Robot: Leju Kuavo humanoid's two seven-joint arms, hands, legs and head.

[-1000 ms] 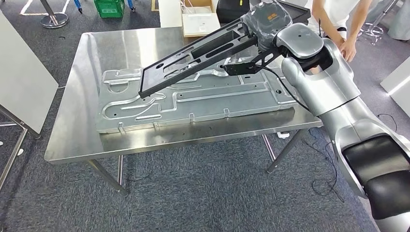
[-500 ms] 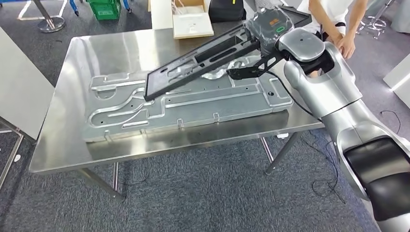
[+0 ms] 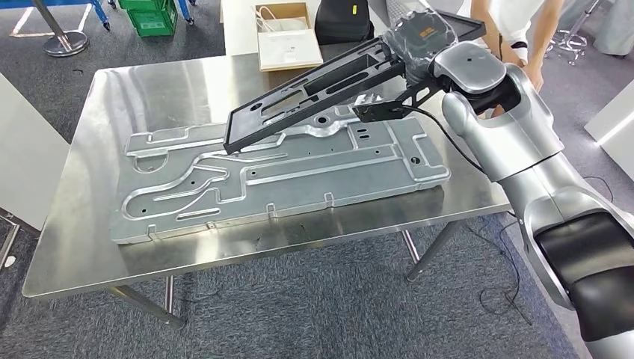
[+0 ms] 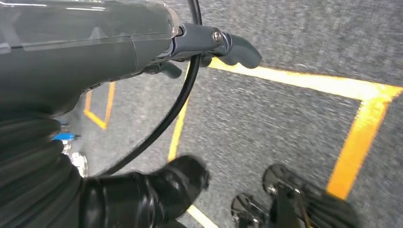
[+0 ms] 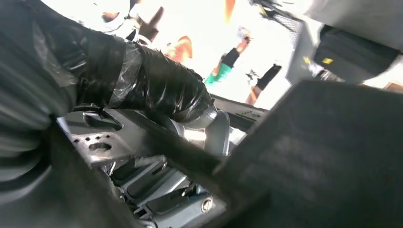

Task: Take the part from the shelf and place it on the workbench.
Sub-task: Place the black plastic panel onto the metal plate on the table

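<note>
**Robot holds black frame part above steel bench**

Head view: the right hand (image 3: 420,36), wrapped in clear film, grasps the upper end of a long black frame part (image 3: 321,86). The part slopes down toward the robot's left, its lower end hanging just above a large stamped metal panel (image 3: 277,172) that lies flat on the steel bench (image 3: 112,254). The panel is silver, ribbed with raised channels and dotted with holes, and covers most of the bench top. A black bracket and cable run beneath the silver right arm (image 3: 516,142). Beyond the far edge of the bench sit a shallow cardboard box (image 3: 282,34) and a dark bag (image 3: 342,20); a green crate (image 3: 155,15) stands on the grey carpet. A person (image 3: 523,30) in a light top stands at the far right corner of the bench.

Left wrist view: the left hand (image 4: 204,45) hangs over grey carpet (image 4: 285,104) marked with yellow tape lines (image 4: 351,118). Its dark fingers are curled in, with nothing between them. A black cable loops past it.

Right wrist view: dark, film-wrapped fingers (image 5: 157,90) of the right hand close over a bar of the black frame part, with grey hand and bracket hardware seen close behind. The background is washed out by bright light.
</note>
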